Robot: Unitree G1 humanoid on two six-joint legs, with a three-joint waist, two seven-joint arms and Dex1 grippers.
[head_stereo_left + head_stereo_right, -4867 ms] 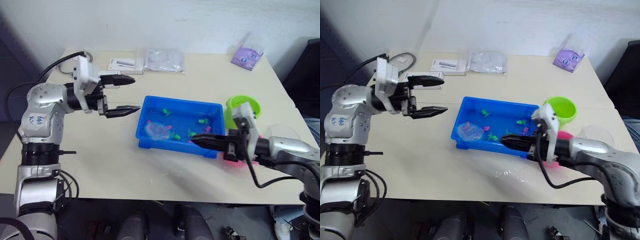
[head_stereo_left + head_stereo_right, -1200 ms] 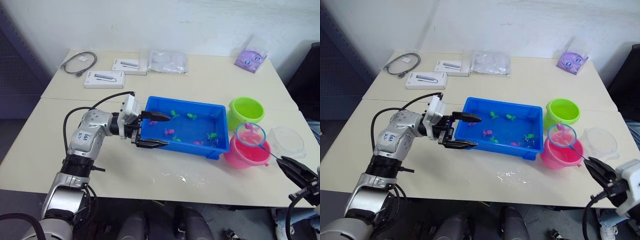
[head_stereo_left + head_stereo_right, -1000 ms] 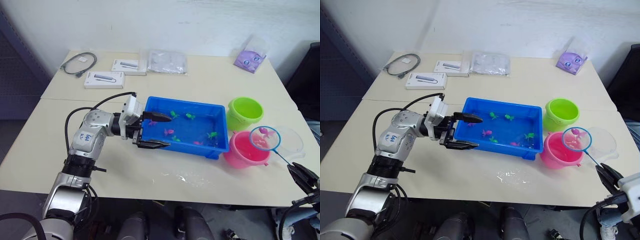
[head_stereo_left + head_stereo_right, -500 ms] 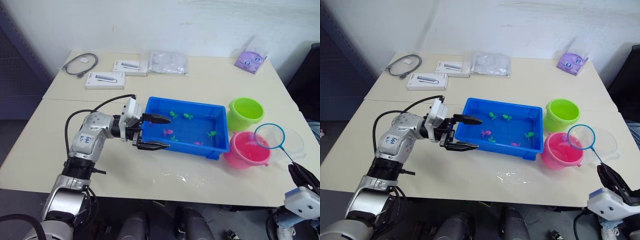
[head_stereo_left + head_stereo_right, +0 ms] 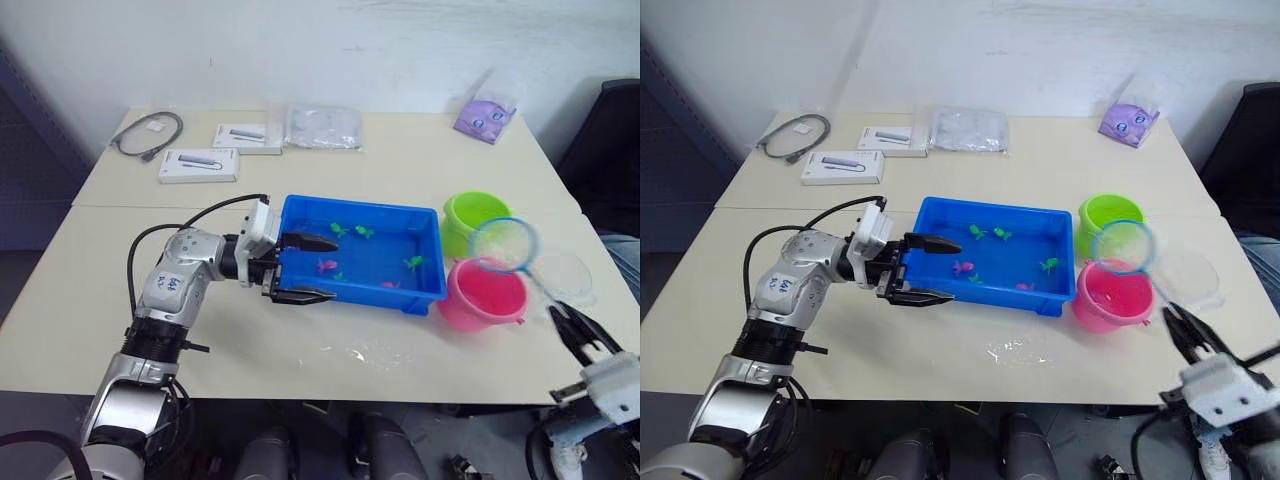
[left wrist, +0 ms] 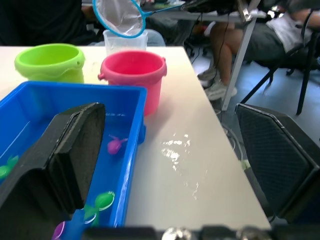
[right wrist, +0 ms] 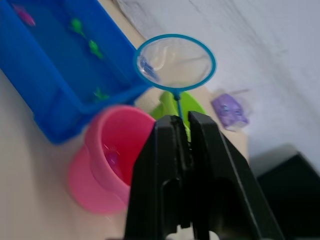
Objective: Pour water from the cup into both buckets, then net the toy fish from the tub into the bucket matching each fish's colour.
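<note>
The right claw was clamped on the thin handle of the net, whose empty hoop hung over the pink bucket, beside the green bucket. The left claw stood apart, open above the tub's left end. Fish-netting looked underway; next, the hoop needed swinging to the tub and dipping under a fish.

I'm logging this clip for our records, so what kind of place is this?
Probably an office or lab workspace, not a home: plain pale tables against a bare white wall, boxed gadgets and a coiled cable at the back, and office chairs with a seated person nearby.
</note>
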